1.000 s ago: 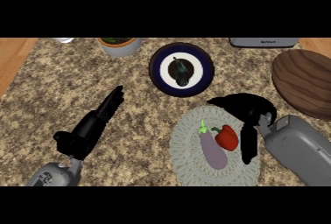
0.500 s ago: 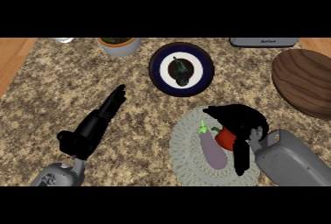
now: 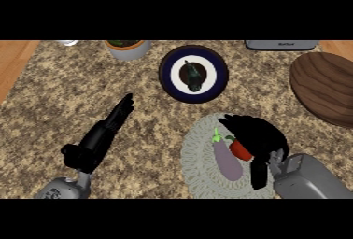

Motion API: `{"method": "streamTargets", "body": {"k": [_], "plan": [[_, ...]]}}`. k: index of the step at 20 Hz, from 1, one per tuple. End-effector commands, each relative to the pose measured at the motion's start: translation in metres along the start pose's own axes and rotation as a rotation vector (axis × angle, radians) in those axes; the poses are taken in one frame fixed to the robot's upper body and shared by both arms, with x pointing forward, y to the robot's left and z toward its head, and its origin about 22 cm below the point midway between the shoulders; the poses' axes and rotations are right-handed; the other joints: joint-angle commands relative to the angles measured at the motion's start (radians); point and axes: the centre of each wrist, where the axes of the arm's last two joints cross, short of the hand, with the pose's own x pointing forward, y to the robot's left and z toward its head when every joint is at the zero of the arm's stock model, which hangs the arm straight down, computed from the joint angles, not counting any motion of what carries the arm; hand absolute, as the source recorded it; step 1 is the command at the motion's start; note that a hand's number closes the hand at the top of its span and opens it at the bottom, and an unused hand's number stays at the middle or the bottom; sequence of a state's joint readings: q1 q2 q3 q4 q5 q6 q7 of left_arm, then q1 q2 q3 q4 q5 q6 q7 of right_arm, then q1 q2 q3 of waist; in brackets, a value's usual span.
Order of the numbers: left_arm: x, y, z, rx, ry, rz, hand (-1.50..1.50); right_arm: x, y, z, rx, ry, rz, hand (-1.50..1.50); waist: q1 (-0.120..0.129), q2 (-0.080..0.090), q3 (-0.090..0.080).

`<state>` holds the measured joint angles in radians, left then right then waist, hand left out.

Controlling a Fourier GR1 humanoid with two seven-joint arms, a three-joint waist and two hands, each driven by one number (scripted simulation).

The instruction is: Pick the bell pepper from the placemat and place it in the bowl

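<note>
The main risk from here is the eggplant [image 3: 228,161]. It lies on the placemat [image 3: 196,154] just to the left of my right hand [image 3: 258,140], touching or very nearly touching the bell pepper [image 3: 239,149]. If my fingers close wide, they may catch the eggplant's stem end along with the pepper, or shove it aside across the mat. A second risk is the grip itself: the pepper is smooth and rounded, so if my fingers land only on its near side it could squirt out sideways as I lift. A third is the carry. The bowl [image 3: 193,73] sits ahead and to the left of my right hand, well apart from it, and it already has a dark object in it, so a low or hasty set-down could knock the rim or land the pepper on top of that object.

The pepper is on the placemat, tucked under the left edge of my right hand, with much of its red body and its green stem showing beside the palm. My right hand is arched over it, fingers curled down and thumb hanging toward me. I think it is closing round the pepper, but my hand hides the contact, so I cannot say for sure that it holds it.

My left hand [image 3: 103,135] rests far off to the left on the counter [image 3: 62,93], fingers straight and together.
</note>
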<state>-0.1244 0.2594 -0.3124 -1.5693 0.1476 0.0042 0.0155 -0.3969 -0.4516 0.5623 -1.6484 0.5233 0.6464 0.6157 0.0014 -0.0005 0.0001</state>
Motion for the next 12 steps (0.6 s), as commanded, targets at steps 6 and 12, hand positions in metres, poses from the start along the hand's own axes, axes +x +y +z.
{"method": "streamTargets", "body": {"k": [6,12], "plan": [[0.016,0.021,0.003,0.017,-0.012,-0.006,0.00,-0.007,0.033,-0.017,-0.104,0.066,0.029,-1.50,0.001,0.000,0.000],[0.012,-0.003,-0.010,0.017,-0.003,-0.019,0.00,-0.018,0.038,-0.042,-0.032,0.103,0.030,-1.50,0.001,0.000,0.000]]}}
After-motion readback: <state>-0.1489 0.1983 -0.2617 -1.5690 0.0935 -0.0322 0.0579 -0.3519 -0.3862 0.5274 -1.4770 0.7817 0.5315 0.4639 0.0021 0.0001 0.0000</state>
